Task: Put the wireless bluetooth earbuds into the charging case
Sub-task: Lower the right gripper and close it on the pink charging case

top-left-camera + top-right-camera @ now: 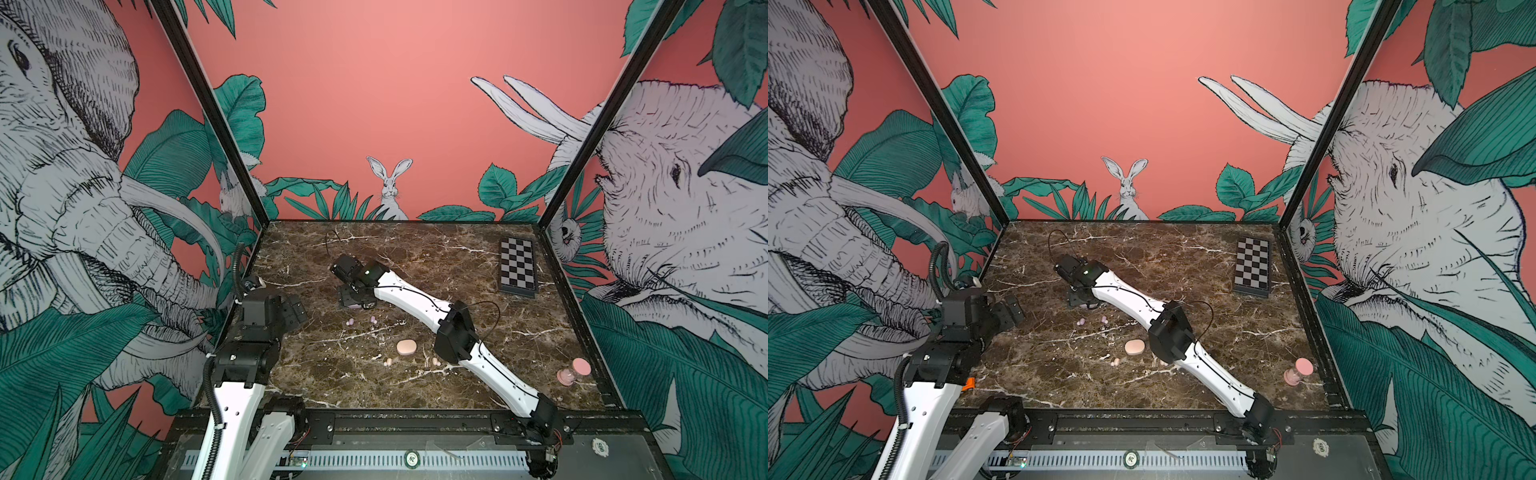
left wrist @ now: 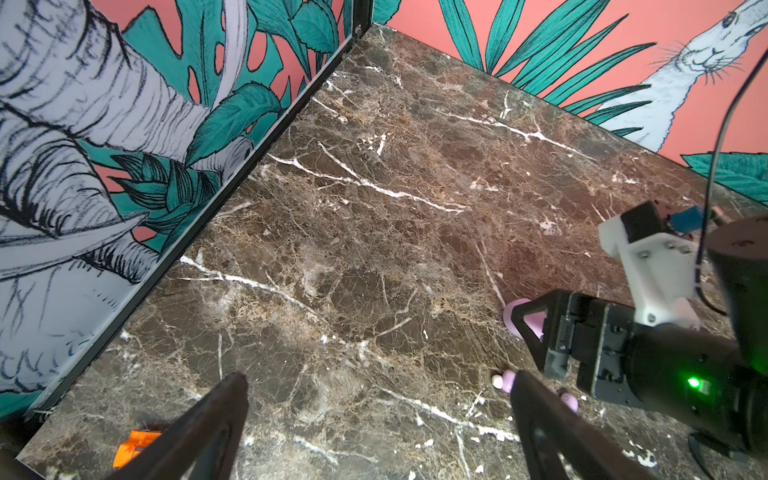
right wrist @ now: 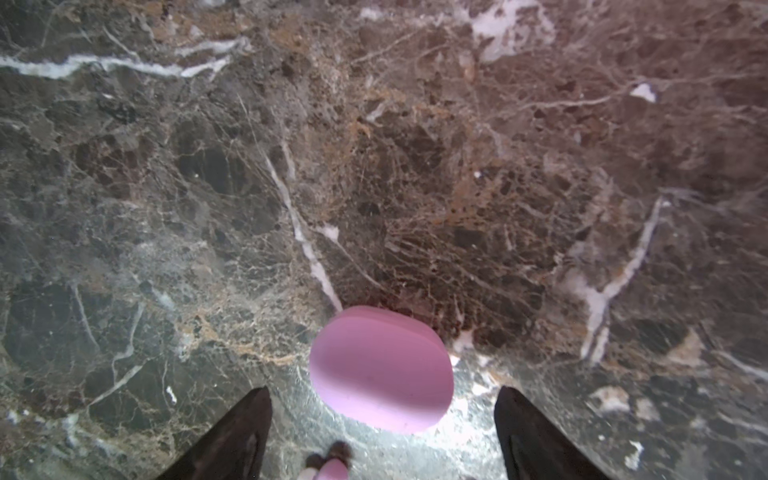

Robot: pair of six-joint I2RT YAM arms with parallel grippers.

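Brown white-veined marble tabletop (image 1: 415, 257); 3 coral jungle-print walls (image 1: 374, 104); printed white rabbit (image 1: 390, 189) at 12 o'clock.

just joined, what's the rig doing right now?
The right gripper is down over a closed lilac pebble-shaped case on the brown marble table, jaws apart on either side of it, not gripping it yet. The left gripper hangs open and empty near the left wall. Two lilac earbuds and two peach earbuds lie loose; a closed peach case sits untouched.
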